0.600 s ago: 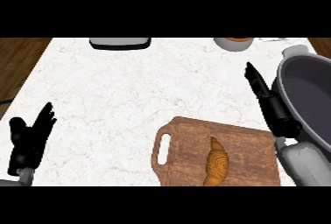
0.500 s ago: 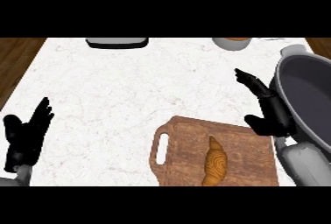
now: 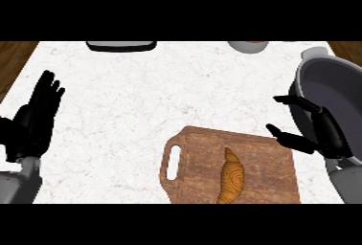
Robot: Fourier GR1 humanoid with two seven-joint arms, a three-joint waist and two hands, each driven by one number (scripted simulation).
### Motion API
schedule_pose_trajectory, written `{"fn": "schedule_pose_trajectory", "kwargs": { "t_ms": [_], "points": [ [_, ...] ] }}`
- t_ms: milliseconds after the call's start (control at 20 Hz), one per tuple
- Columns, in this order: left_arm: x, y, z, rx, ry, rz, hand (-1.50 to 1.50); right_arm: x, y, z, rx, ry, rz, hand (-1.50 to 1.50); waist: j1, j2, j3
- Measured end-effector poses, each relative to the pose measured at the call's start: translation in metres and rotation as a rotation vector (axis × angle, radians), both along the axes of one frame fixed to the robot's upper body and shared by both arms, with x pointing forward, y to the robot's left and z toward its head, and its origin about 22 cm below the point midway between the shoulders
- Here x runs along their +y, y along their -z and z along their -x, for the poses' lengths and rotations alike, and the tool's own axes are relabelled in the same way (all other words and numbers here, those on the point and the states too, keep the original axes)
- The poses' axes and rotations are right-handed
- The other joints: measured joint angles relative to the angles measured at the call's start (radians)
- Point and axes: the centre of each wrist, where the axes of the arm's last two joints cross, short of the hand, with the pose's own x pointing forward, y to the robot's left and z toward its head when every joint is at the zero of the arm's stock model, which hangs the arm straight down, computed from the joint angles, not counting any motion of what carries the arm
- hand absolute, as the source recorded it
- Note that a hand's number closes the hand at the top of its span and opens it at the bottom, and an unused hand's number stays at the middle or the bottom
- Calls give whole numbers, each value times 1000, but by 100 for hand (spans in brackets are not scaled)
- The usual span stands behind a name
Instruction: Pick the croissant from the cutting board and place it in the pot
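A golden-brown croissant lies lengthwise on the wooden cutting board at the lower middle of the counter. The dark grey pot stands at the right edge, partly cut off by the view. My right hand hovers open between the pot and the board's right side, fingers spread toward the left, apart from the croissant. My left hand rests open at the left edge with fingers up.
A dark tray-like object sits at the counter's far edge, and a small bowl at the far right. The white marble counter ends in wood at both far corners.
My right hand has come down and a little rightward beside the pot. The view has shifted slightly; the croissant stays in place.
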Motion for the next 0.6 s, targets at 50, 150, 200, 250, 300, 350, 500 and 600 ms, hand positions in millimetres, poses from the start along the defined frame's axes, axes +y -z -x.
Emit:
{"fn": "schedule_pose_trajectory", "kwargs": {
  "t_ms": [50, 150, 200, 250, 300, 350, 500, 600],
  "points": [
    [-3, -5, -1, -9, 6, 4, 0, -3, 2, 6, -16, -11, -6, -150, 0, 1, 0],
    [-3, -9, -4, -19, 15, 11, 0, -6, 3, 17, -54, -34, -10, -150, -1, 2, 1],
    [-7, -9, -6, -25, 13, 14, 0, -3, -2, 22, -70, -58, -7, -150, -4, 2, 1],
    [-8, -11, -10, -27, 15, 18, 0, 0, -4, 26, -81, -72, -6, -150, -4, 3, 1],
    [-6, -10, -6, -25, 16, 22, 0, 2, -10, 31, -82, -85, 0, -150, -2, 3, 1],
    [-7, -9, -3, -24, 17, 26, 0, 3, -21, 33, -75, -102, 15, -150, -2, 2, 1],
    [-10, -7, -5, -29, 22, 28, 0, 7, -46, 38, -6, -155, 84, -150, -3, 2, -1],
    [-11, -10, -7, -33, 25, 29, 0, 13, -59, 40, 69, -190, 146, -150, 0, 2, -1]
  ]
}}
